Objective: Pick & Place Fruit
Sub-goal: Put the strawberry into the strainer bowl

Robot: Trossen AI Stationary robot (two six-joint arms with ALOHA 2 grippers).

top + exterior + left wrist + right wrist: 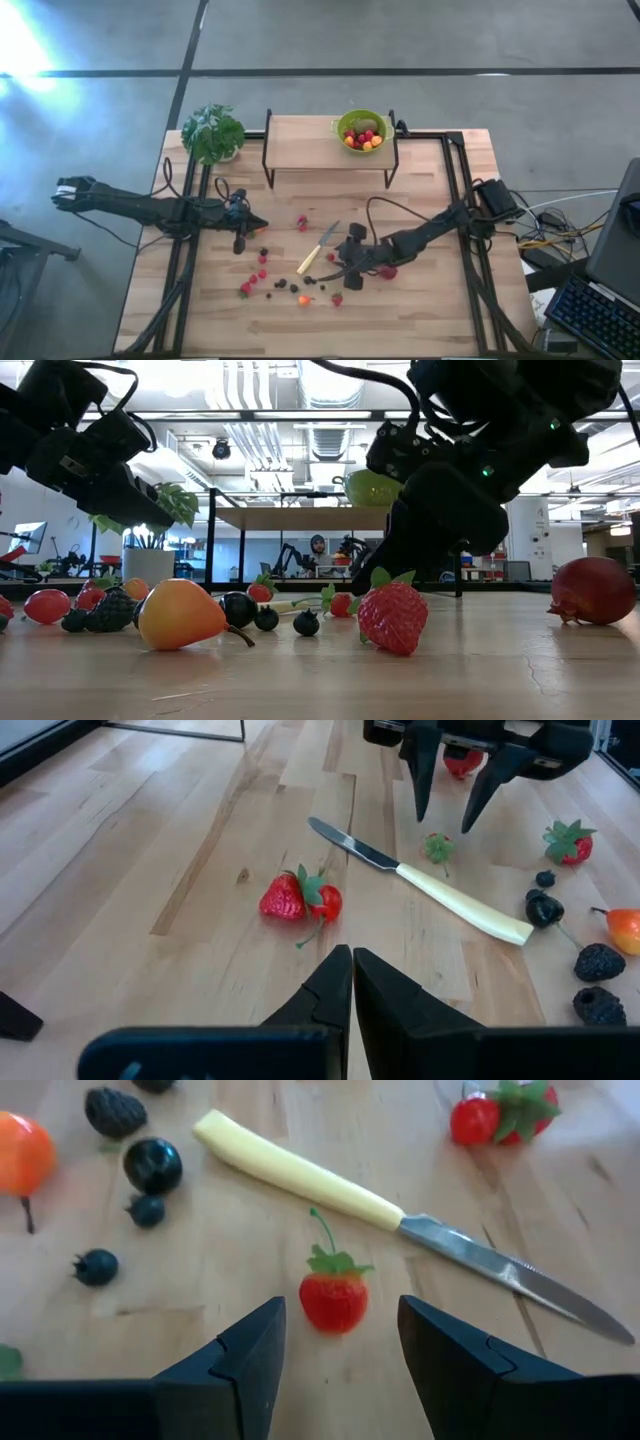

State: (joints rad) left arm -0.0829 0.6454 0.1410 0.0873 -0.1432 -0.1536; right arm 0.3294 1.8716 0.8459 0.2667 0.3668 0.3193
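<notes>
Small fruit pieces lie scattered on the wooden table: a pair of strawberries (pixel 300 900), dark berries (pixel 152 1164), an orange-yellow piece (pixel 180 614) and a bigger strawberry (pixel 393 616). My right gripper (pixel 340 1304) is open, and one small strawberry (pixel 333 1296) lies on the table just ahead of its fingertips, between their lines and untouched. My left gripper (pixel 352 968) is shut and hovers left of the strawberry pair, holding nothing. The green bowl (pixel 345 121) stands on a raised shelf at the far edge and holds red and yellow pieces and a brown-green ball (pixel 365 126).
A pale-handled knife (pixel 318 248) lies slanted between the two grippers, close to the small strawberry. A potted plant (pixel 212 132) stands at the far left corner. A large red fruit (pixel 388 270) lies under my right arm. The shelf's black frame (pixel 267 150) stands on the far half of the table.
</notes>
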